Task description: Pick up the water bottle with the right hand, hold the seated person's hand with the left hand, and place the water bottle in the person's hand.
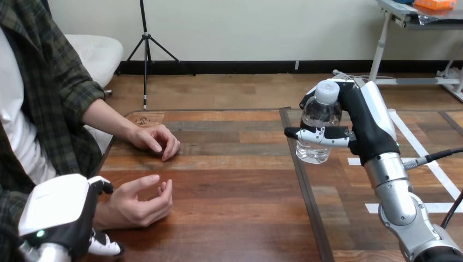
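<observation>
bottle up in the right robot hand, left robot hand at the person's wrist

the right robot hand [367, 126] stands upright over the right half of the counter, toward its far edge. its fingers wrap the far side of a clear plastic water bottle with a white cap [320, 113], and its thumb lies across the side facing the camera, so the hand is clamped on the bottle. the bottle is close to upright, with its cap leaning a little to the right. whether its base touches the counter i cannot tell. the silver forearm behind this hand runs down to the counter's near right corner.

the left robot hand [54, 210] is at the counter's near left corner, its white shell facing up. one finger shows over the person's wrist [104, 210] and the thumb shows under it, so the hand is open around that wrist.

just beyond it, the person's nearer hand [143, 199] lies near the left edge, palm turned partly up, fingers loosely curled and holding nothing. the person's farther hand [155, 141] rests on the counter close to the far left corner, palm down and fingers bent. the two are apart from each other and well apart from the bottle.

the brown wooden plank counter [235, 180] has a dark seam [306, 185] running from its far edge to its near edge. the bottle is just right of that seam. white tape strips [440, 207] lie on the surface right of the seam.
</observation>
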Tool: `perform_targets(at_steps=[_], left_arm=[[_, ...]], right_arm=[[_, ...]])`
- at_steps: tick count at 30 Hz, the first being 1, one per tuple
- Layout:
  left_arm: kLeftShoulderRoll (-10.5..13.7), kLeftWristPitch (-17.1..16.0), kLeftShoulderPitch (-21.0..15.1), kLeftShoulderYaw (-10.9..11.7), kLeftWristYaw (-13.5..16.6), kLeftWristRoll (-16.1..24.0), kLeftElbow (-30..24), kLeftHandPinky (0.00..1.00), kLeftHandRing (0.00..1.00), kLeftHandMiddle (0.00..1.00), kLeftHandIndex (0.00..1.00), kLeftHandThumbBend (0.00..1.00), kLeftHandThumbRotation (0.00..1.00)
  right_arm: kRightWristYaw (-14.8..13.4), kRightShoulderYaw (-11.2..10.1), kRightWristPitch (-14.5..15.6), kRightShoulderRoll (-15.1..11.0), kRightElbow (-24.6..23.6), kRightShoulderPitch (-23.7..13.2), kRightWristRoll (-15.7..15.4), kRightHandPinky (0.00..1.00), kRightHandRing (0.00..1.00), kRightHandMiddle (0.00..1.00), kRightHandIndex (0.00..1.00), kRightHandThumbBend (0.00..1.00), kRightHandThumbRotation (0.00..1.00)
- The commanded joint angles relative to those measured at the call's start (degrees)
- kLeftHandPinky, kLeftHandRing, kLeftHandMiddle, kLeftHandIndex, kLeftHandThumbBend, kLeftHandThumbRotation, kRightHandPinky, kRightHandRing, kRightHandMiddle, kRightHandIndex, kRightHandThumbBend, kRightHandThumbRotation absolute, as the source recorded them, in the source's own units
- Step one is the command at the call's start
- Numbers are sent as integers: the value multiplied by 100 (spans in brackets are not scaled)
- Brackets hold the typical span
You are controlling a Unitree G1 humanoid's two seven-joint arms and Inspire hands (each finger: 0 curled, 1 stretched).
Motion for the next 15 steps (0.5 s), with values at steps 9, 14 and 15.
perform_targets(at_steps=[9, 14, 15], left_arm=[[175, 194, -395, -279, -213, 112, 16, 62, 67, 72, 69, 98, 0], [138, 279, -451, -340, -231, 84, 94, 60, 65, 70, 68, 97, 0], [139, 288, -458, -351, -220, 81, 108, 60, 65, 69, 68, 96, 0]], right_arm=[[-65, -72, -211, -15, -201, -327, 93, 37, 40, 44, 41, 75, 0], [-42, -81, -220, -7, -206, -324, 119, 37, 40, 44, 41, 75, 0], [-39, -81, -220, -7, -207, -323, 120, 37, 40, 44, 41, 75, 0]])
